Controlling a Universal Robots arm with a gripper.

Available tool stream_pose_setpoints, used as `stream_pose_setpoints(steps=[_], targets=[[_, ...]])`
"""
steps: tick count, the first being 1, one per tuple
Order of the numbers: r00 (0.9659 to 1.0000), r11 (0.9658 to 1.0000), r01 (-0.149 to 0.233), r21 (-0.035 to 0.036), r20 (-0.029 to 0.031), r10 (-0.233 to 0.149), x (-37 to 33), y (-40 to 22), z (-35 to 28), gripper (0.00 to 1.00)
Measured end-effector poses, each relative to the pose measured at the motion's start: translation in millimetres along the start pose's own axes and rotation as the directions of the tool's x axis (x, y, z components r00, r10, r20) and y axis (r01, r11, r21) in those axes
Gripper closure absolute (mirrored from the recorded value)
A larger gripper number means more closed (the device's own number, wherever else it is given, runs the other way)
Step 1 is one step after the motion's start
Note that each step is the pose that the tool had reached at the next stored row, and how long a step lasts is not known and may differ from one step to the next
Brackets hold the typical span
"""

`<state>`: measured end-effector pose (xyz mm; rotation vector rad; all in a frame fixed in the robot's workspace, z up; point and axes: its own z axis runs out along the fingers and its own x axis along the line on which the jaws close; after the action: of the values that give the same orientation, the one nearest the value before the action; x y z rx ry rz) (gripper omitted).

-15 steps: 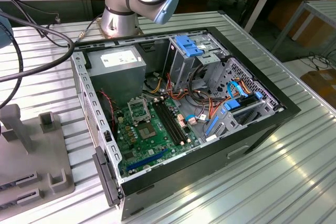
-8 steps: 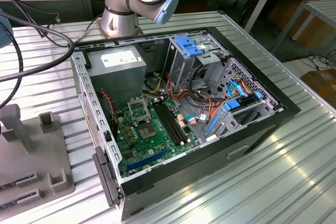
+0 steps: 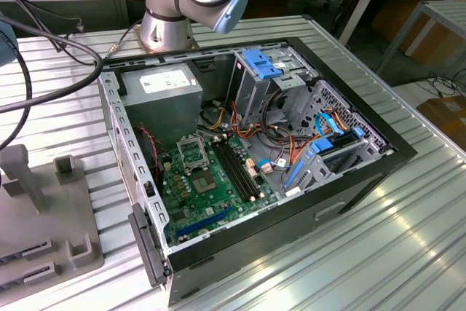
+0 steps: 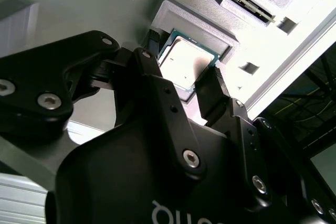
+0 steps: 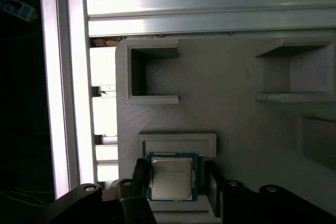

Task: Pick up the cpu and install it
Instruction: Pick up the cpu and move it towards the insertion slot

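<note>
The cpu [image 5: 171,177] [image 4: 185,67], a small square chip with a silver-grey metal top, lies flat in a shallow recess of a grey holder block [image 5: 231,119] [image 4: 105,3]. In both wrist views my gripper [image 5: 174,183] [image 4: 181,72] straddles it, one black finger [image 5: 139,176] [image 4: 149,59] on one side and the other finger [image 5: 211,178] [image 4: 211,85] on the opposite side. The jaws are open, with narrow gaps to the chip's edges. In the exterior view the green motherboard [image 3: 211,180] lies in the open computer case [image 3: 364,180], its metal-framed socket [image 3: 191,152] uncovered.
The grey holder block [image 3: 44,209] sits on the ribbed metal table [image 3: 408,238] at the exterior view's left, beside the case. The arm's base [image 3: 167,20] stands behind the case. Black cables [image 3: 44,56] run across the table. Drive cages and wire bundles [image 3: 291,129] crowd the case's right half.
</note>
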<state>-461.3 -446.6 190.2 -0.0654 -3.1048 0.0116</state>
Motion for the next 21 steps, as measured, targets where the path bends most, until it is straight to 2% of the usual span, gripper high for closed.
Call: stream_pose_setpoints(steps=[7,13,21], targets=[[1.0,1.0,0.002,0.0,-0.0004,-0.002,-1.8,0.0,0.0,0.44],[0.9996,0.9996,0.028,0.0009,-0.0001,-0.028,-1.9,0.0,-0.2,0.44],[0.9996,0.9996,0.027,0.0009,-0.0001,-0.027,-1.9,0.0,-0.7,0.44]])
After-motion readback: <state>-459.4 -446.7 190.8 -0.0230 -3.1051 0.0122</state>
